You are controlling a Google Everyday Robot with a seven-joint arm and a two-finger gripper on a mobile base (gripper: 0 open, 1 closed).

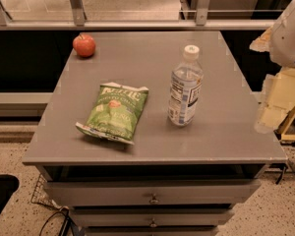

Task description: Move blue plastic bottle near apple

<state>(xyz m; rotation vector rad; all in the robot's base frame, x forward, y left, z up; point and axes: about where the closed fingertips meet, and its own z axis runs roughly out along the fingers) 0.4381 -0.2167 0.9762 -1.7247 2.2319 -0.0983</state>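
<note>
The blue plastic bottle (185,86) stands upright right of the middle of the grey tabletop, clear with a white cap and a blue-and-white label. The apple (84,44), small, round and red, sits at the far left corner of the table. My gripper (274,104) hangs beyond the table's right edge, well to the right of the bottle and apart from it, below the white arm housing (290,31). It holds nothing that I can see.
A green chip bag (115,112) lies flat on the left half of the grey table (226,136), between apple and bottle. Drawers (152,193) sit under the tabletop. A railing (137,23) runs behind the table. Cables lie on the floor at lower left.
</note>
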